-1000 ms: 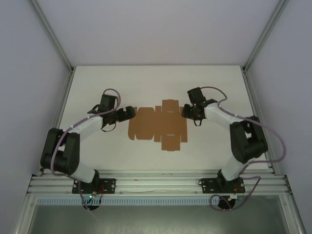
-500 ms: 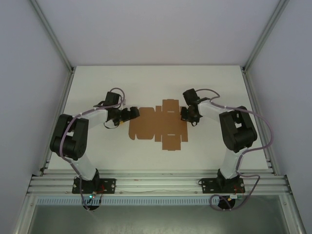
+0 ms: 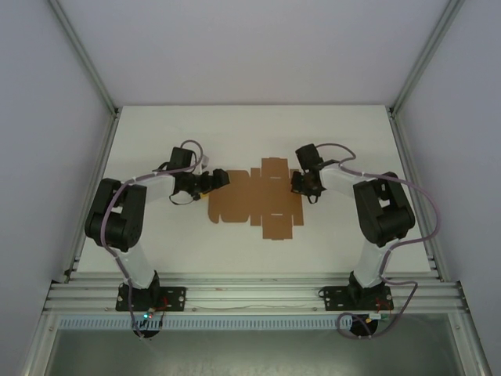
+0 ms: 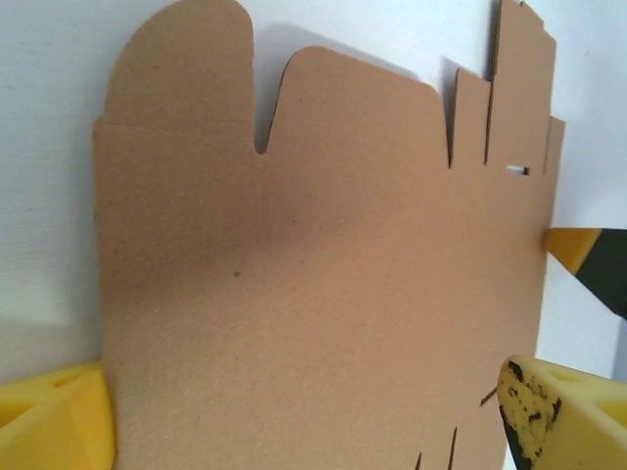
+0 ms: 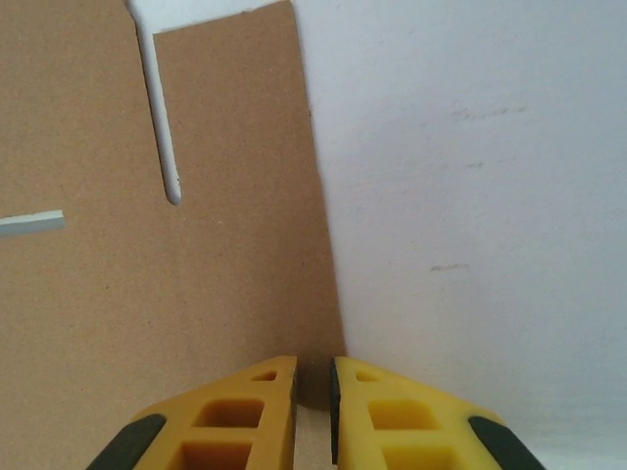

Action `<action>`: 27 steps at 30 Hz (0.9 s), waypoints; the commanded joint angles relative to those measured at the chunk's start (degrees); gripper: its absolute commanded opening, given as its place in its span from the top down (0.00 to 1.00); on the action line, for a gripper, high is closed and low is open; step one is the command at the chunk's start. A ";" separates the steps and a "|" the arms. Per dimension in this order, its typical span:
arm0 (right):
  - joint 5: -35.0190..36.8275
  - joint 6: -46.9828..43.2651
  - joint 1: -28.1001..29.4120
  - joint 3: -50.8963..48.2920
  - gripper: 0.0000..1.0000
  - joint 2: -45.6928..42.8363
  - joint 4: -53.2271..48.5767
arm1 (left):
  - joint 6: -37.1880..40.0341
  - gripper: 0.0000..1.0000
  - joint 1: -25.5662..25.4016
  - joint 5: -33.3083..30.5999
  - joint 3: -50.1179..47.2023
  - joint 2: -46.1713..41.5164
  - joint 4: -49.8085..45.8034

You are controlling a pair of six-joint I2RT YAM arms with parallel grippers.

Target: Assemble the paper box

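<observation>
White tabletop (image 3: 156, 235) in a grey-walled cell. The paper box (image 3: 254, 200) lies mid-table as a flat, unfolded die-cut sheet, in the same spot as a second ago. Changes: the left gripper (image 3: 218, 179) has crept right and now overlaps the sheet's upper-left flap; a second ago it sat further left. Both elbows have moved forward and inward from the splayed pose a second back. The right gripper (image 3: 298, 185) sits at the sheet's upper-right edge, barely shifted over the last half second. Left jaws stand wide, with yellow fingers (image 4: 554, 421) either side of the sheet's end and cardboard between them, not clamped. Right fingers (image 5: 235, 421) are almost together with a slim dark gap left. The sheet's right edge runs straight into that gap; can't tell if it's actually pinched. Edges: the left wrist view has rounded flaps and cut slots at the far end, the right wrist view one long slot plus a short slit. Room: bare table beyond the sheet up to the back wall, and on the near side down to the aluminium rail (image 3: 250, 294). The arms take up both flanks.
</observation>
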 commanded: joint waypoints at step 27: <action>-3.36 -1.01 0.37 -6.00 0.85 2.32 2.61 | 9.31 0.79 -14.86 -28.29 20.64 0.52 -28.69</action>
